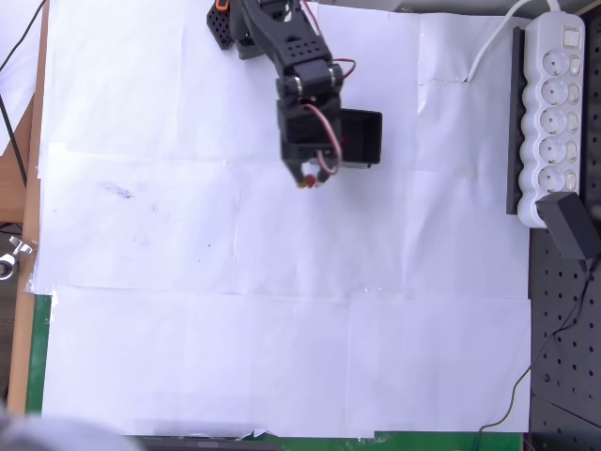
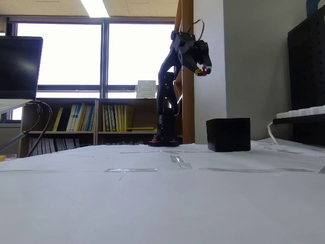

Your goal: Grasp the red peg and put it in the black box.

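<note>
My gripper (image 1: 305, 180) hangs high above the table and is shut on the small red peg (image 2: 205, 70), which shows as a red dot at the fingertips (image 1: 301, 184). The black box (image 1: 364, 137) stands on the white paper just right of the gripper in the overhead view, with the arm covering its left part. In the fixed view my gripper (image 2: 202, 70) sits well above the box (image 2: 228, 134) and a little to its left.
A white power strip (image 1: 554, 113) lies along the right edge with a black adapter (image 1: 571, 225) below it, and a black pegboard (image 1: 563, 357) lies beyond. The arm's base (image 1: 235, 28) stands at the top. White paper (image 1: 282, 329) covers the table.
</note>
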